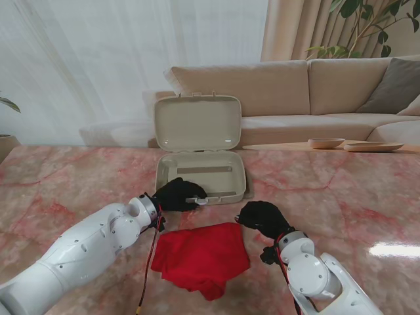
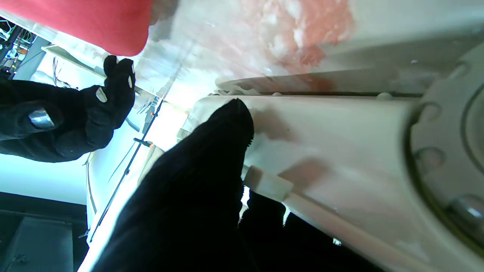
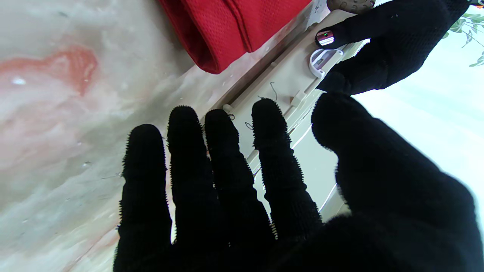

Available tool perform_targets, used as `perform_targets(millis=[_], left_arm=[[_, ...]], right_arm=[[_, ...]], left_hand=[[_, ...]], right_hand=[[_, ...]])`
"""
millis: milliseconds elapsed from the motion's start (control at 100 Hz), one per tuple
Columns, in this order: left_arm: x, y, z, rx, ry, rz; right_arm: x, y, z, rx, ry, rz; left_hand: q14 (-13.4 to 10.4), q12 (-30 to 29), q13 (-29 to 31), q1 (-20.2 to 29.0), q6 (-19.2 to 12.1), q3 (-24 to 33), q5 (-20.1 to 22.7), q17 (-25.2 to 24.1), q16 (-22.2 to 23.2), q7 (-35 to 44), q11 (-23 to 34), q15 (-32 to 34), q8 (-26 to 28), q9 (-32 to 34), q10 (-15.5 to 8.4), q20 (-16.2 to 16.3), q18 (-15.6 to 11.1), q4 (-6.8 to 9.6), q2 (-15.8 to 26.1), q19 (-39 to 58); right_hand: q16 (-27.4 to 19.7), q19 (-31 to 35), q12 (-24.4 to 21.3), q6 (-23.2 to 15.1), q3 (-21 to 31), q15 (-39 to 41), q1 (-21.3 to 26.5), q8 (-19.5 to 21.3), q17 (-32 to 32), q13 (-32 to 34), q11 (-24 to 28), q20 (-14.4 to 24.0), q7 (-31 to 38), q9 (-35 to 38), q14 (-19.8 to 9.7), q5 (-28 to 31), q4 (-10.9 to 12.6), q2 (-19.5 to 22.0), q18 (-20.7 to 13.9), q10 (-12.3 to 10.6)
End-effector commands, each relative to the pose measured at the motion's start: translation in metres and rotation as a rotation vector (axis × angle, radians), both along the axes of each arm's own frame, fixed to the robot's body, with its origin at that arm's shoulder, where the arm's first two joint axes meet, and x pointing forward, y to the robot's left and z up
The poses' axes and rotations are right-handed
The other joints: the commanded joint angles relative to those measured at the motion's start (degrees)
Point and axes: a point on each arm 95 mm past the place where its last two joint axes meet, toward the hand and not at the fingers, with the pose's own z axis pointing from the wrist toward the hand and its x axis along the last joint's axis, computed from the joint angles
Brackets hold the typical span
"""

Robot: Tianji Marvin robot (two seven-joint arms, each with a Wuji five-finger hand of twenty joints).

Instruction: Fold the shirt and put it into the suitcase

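The folded red shirt (image 1: 203,257) lies on the marble table, nearer to me than the open beige suitcase (image 1: 200,172), whose lid (image 1: 197,123) stands upright. My left hand (image 1: 178,195), in a black glove, grips the suitcase's front rim by the white latch (image 3: 321,60). Its thumb (image 3: 351,30) lies on top and one finger (image 2: 215,151) runs along the suitcase wall (image 2: 340,143). My right hand (image 1: 262,218) hovers open just right of the shirt's far corner, fingers (image 3: 211,166) half curled, holding nothing. The shirt (image 3: 234,26) sits beside them.
A beige sofa (image 1: 295,85) stands behind the table. A wooden bowl (image 1: 326,142) and a flat tray (image 1: 373,146) rest on a wooden surface beyond the table's far edge, at right. A red cable (image 1: 149,269) hangs from my left forearm beside the shirt.
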Motion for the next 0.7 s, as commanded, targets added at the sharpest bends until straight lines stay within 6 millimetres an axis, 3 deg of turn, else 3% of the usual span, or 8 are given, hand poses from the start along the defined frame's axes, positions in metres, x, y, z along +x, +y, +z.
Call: perform_targets(millis=[0,150,410,690], left_arm=[[-0.001,-0.001,0.0008,-0.004,-0.006,-0.001],[-0.0021,0.0,0.002,0.004,-0.012,-0.006],[-0.0046,0.0013,0.0028,0.029,0.004,-0.032],[-0.0055,0.0023,0.0049,0.056,0.009,-0.05]], right_arm=[[-0.002,0.0007,-0.0054,0.001,0.024,0.001],[-0.0016,0.0006,-0.0064,0.0,0.024,0.0],[-0.0012,0.0008,-0.0074,0.001,0.027,0.001],[-0.0002,0.0008,-0.0079,-0.007,0.026,-0.003]], left_hand=[[0.2,-0.7,-2.0,-0.8,-5.3,5.0,-1.3,-1.0,-2.1,-0.7,0.9,-2.1,-0.1,-1.9,0.1,-0.5,1.2,2.94,2.2,-1.1],[0.2,-3.0,-2.6,-2.5,-5.2,5.9,-1.2,-1.5,-3.2,-1.5,1.5,-2.6,-0.2,-2.8,0.2,-0.7,1.5,4.09,2.3,-1.7],[0.4,-5.6,-4.1,-3.8,-5.4,5.6,-1.6,-2.8,-4.3,-2.3,1.4,-4.0,-0.4,-4.1,0.2,-1.0,1.8,4.21,2.5,-2.8],[0.6,-7.2,-6.1,-6.0,-4.4,4.7,-3.9,-4.1,-5.5,-4.7,0.4,-5.9,-1.1,-6.1,0.9,-1.2,1.9,4.52,2.6,-4.1]], right_hand=[[-1.1,0.9,-0.1,-0.9,1.0,0.7,1.7,-0.9,0.2,0.6,0.9,0.2,1.6,1.1,-0.8,-1.4,-2.2,-1.4,-1.0,-0.8],[-1.1,1.0,-0.1,-1.0,1.3,0.8,1.6,-1.3,0.2,0.7,1.0,0.2,2.0,1.2,-0.9,-1.5,-2.5,-1.5,-1.0,-0.8],[-1.0,1.3,0.0,-0.9,1.2,0.9,1.6,-1.6,0.3,0.7,1.2,0.2,2.2,1.0,-1.0,-1.6,-2.5,-1.0,-1.3,-0.9],[-1.0,1.5,-0.1,-1.2,1.3,1.2,6.7,-4.5,0.5,1.0,1.8,0.0,7.2,1.3,-1.2,-3.4,-2.8,-1.0,-1.3,-1.1]])
